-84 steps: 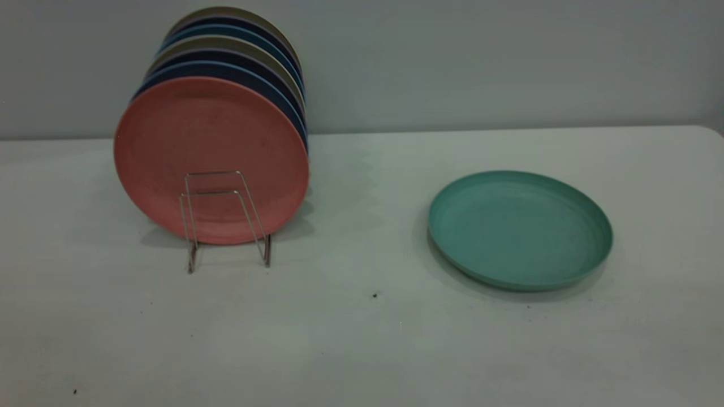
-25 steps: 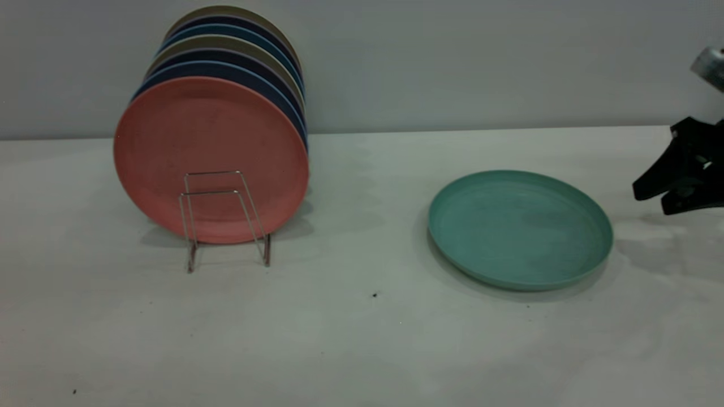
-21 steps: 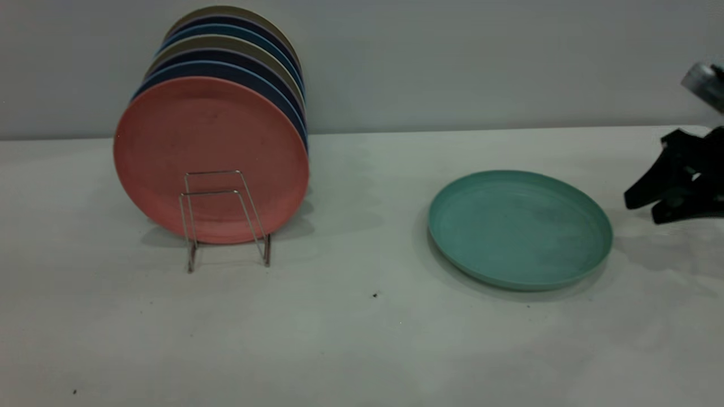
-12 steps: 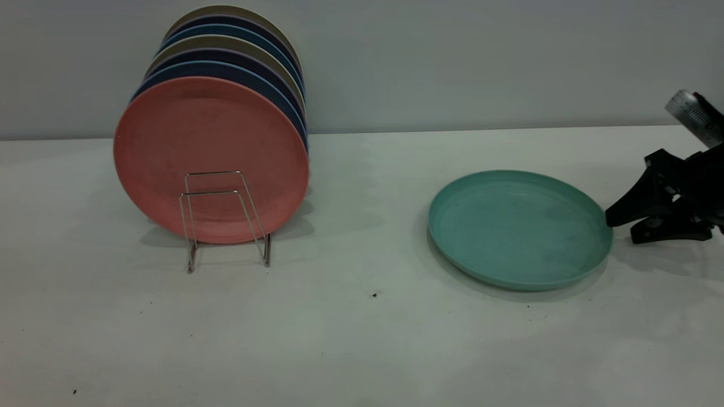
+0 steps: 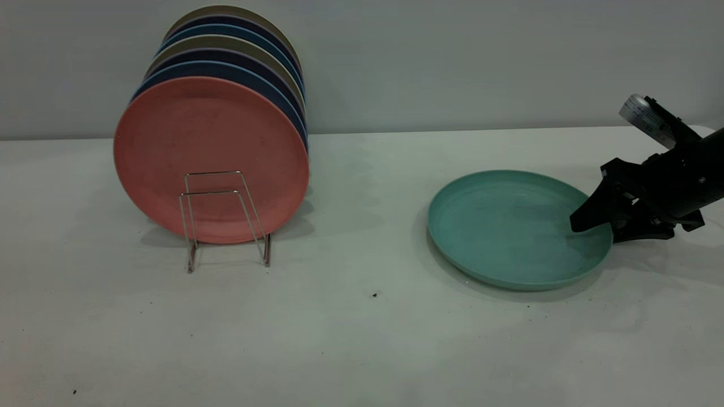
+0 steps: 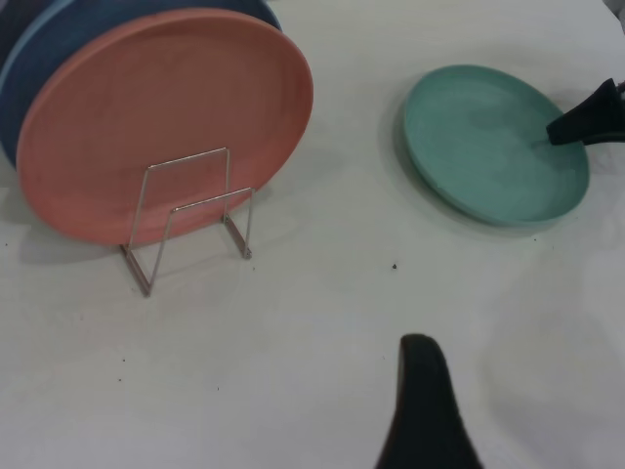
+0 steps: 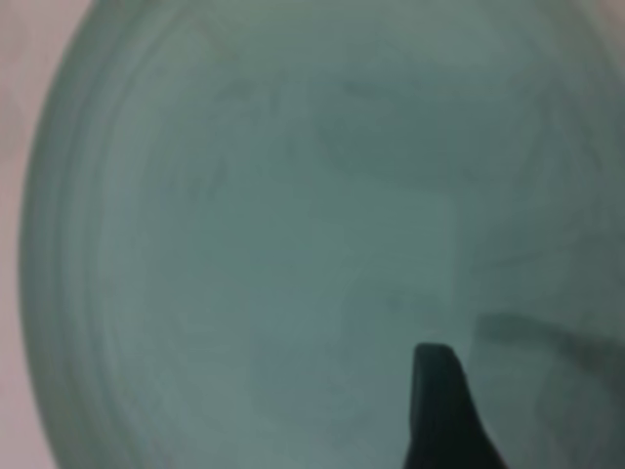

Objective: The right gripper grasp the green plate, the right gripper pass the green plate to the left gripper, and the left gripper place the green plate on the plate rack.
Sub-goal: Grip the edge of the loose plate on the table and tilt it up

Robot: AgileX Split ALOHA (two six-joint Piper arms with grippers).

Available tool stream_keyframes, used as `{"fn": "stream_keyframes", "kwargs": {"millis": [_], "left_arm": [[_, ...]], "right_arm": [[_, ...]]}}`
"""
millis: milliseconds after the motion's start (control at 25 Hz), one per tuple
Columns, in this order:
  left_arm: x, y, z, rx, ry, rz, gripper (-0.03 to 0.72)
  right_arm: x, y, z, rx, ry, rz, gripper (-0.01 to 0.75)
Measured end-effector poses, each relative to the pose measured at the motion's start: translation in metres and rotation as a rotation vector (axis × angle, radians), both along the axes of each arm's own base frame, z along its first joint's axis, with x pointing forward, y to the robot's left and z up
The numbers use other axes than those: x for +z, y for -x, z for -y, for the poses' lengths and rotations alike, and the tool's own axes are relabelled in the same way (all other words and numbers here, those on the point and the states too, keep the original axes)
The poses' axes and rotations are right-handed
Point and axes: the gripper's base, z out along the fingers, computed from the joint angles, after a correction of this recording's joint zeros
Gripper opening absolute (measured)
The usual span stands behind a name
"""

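The green plate (image 5: 509, 226) lies flat on the white table at the right; it also shows in the left wrist view (image 6: 488, 142) and fills the right wrist view (image 7: 273, 225). My right gripper (image 5: 594, 233) is open at the plate's right rim, with its upper finger (image 7: 439, 401) over the plate's inside and its lower finger outside the rim near the table. The plate rack (image 5: 226, 220) stands at the left, its front wire loops free (image 6: 190, 220). My left gripper (image 6: 422, 415) shows only in its own wrist view, above bare table, well apart from rack and plate.
A salmon-pink plate (image 5: 209, 152) stands upright in the rack, with several blue and beige plates (image 5: 237, 62) behind it. The table (image 5: 362, 339) runs back to a grey wall. The right arm (image 5: 679, 181) reaches in from the right edge.
The right gripper has come in from the right edge, moved left and down, and its upper finger now reaches over the green plate's right rim. The plate and rack have not moved.
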Motion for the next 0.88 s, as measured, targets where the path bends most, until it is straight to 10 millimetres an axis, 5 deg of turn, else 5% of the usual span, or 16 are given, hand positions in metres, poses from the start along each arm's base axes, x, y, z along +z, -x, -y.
{"fn": "stream_keyframes", "kwargs": {"millis": [160,440,880], "left_arm": [[0.000,0.000,0.000,0.000,0.000,0.000,0.537],[0.000,0.000,0.000,0.000,0.000,0.000,0.537],[-0.011,-0.016,0.005,0.015,0.109,-0.103,0.537]], "right_arm": [[-0.001,-0.001,0.002,-0.019,0.026,0.007,0.375],[-0.002,-0.003,0.005,-0.044,0.056,0.016,0.035],[0.005,-0.003,0.008,-0.034,-0.055,-0.017,0.011]]}}
